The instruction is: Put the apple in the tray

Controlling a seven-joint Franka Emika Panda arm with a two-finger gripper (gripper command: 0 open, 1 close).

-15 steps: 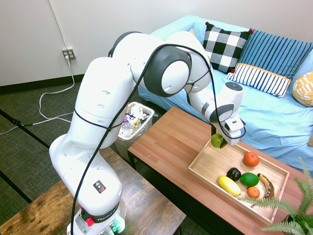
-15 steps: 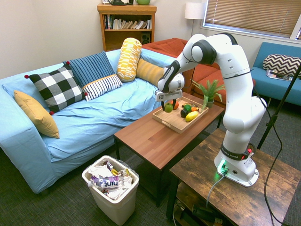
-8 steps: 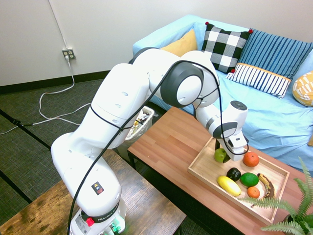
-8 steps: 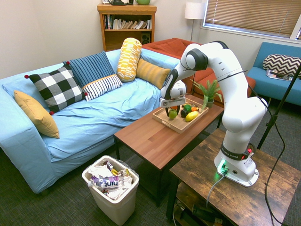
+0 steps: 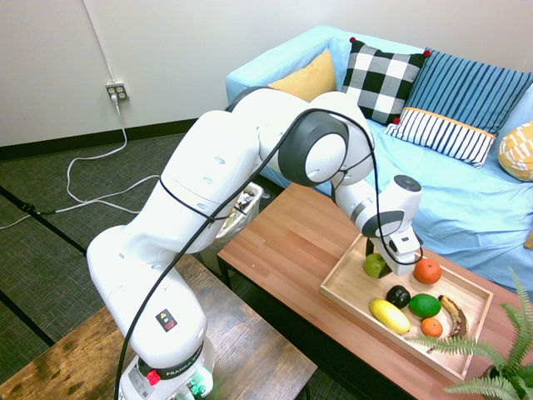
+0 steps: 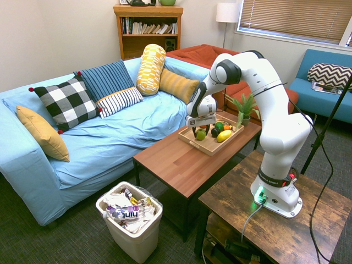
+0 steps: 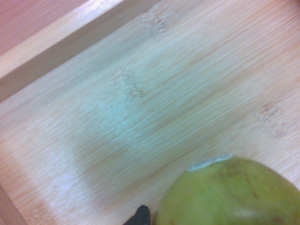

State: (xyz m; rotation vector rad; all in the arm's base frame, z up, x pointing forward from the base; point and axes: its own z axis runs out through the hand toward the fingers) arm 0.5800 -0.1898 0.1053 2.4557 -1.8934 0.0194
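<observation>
The yellow-green apple [image 5: 375, 266] sits low at the far-left corner of the light wooden tray [image 5: 353, 289] on the coffee table. My gripper [image 5: 379, 260] reaches down over it, fingers on either side, shut on the apple. From the other side, the apple [image 6: 201, 133] shows just under the gripper [image 6: 201, 131], inside the tray [image 6: 203, 144]. The wrist view shows the apple [image 7: 229, 192] close above the tray's floor [image 7: 140, 93], with the tray's raised side beyond it.
Further along the tray lie an orange [image 5: 427, 271], a dark avocado [image 5: 399, 296], a yellow fruit [image 5: 389, 316], a green lime [image 5: 425, 305] and a dark banana [image 5: 454, 317]. A potted plant [image 5: 500, 358] stands at the table's end, a blue sofa [image 6: 110, 132] behind, a bin [image 6: 130, 220] below.
The gripper carried the apple from above the tray's corner down into the tray. Over the last half second it has barely moved.
</observation>
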